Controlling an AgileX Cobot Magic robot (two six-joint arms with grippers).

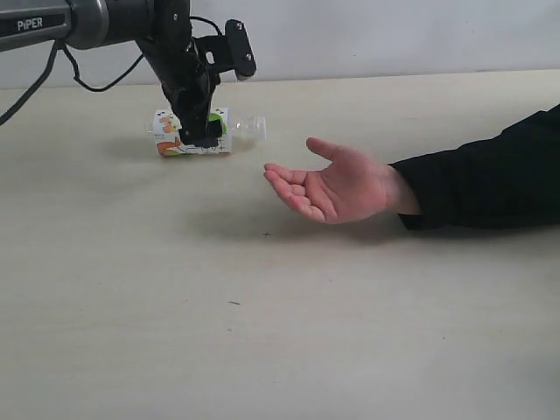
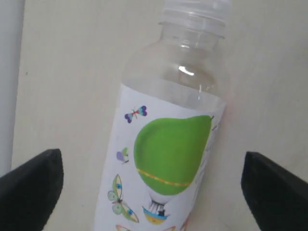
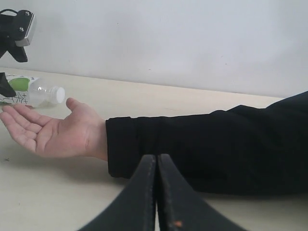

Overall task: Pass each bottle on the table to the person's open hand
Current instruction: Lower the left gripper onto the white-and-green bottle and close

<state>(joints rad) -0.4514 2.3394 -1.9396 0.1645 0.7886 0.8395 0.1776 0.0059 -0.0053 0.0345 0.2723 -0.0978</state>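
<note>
Left hand [image 2: 154,192]: right over the bottle, fingers [image 2: 33,185] spread wide, one on each side, with daylight between each finger and the label. It's gripping nothing!
Bottle [image 1: 238,129]: down on its side on the surface [image 1: 262,332], directly under the left hand. The body is clear, and the white label shows a big green shape and butterflies. In the exterior view the white cap [image 3: 58,94] aims at 3 o'clock.
Person's open hand [image 1: 337,185]: palm up, fingertips stretched toward 9 o'clock. It waits at about 4 o'clock from the bottle, near but not touching.
Sleeve [image 1: 486,171]: black, coming in from 3 o'clock.
Right hand [image 3: 156,192]: fingers pressed flat together, down by the black sleeve, well apart from the bottle.
Left arm [image 1: 175,52]: dark, reaching in from 10 o'clock and dropping onto the bottle.
</note>
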